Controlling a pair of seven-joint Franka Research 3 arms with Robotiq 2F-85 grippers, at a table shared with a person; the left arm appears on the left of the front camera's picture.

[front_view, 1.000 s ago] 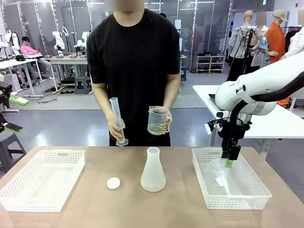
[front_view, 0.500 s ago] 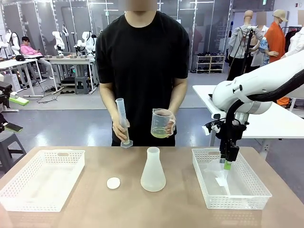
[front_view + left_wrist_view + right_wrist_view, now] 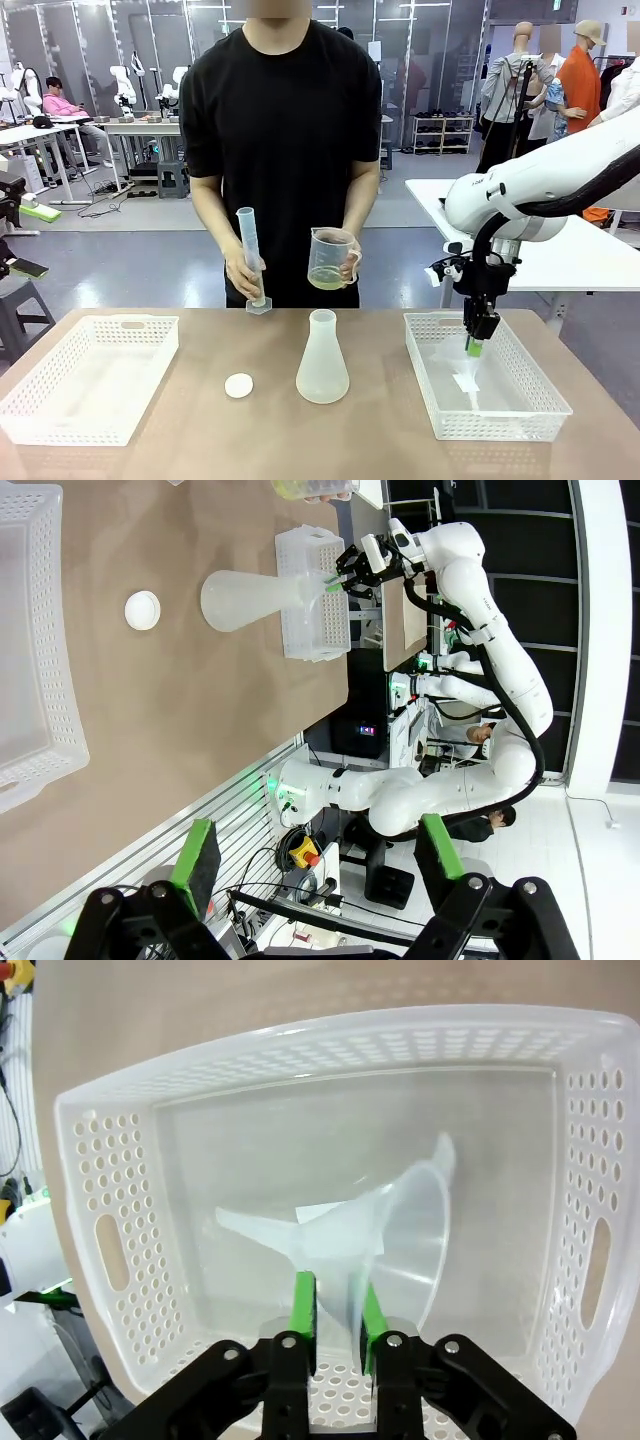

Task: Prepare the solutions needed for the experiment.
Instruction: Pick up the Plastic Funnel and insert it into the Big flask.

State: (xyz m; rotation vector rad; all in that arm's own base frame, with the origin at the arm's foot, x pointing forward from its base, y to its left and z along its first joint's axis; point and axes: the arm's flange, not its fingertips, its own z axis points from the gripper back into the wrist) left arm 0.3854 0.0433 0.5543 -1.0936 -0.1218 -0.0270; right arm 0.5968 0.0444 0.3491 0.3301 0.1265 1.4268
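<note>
Taking stock, you are early on: the solutions (image 3: 326,281), a shallow clear pale yellow layer, sit in the clear handled plastic measuring jug (image 3: 332,252) the person holds above the table's far edge, with a tall clear graduated cylinder (image 3: 247,245) in the other hand. The frosted conical plastic flask (image 3: 322,362) looks unfilled. Your right gripper (image 3: 338,1295) is closing on the thin rim of the translucent plastic funnel (image 3: 405,1225) inside the white perforated plastic basket (image 3: 105,1190). Your left gripper (image 3: 318,850) hangs apart.
</note>
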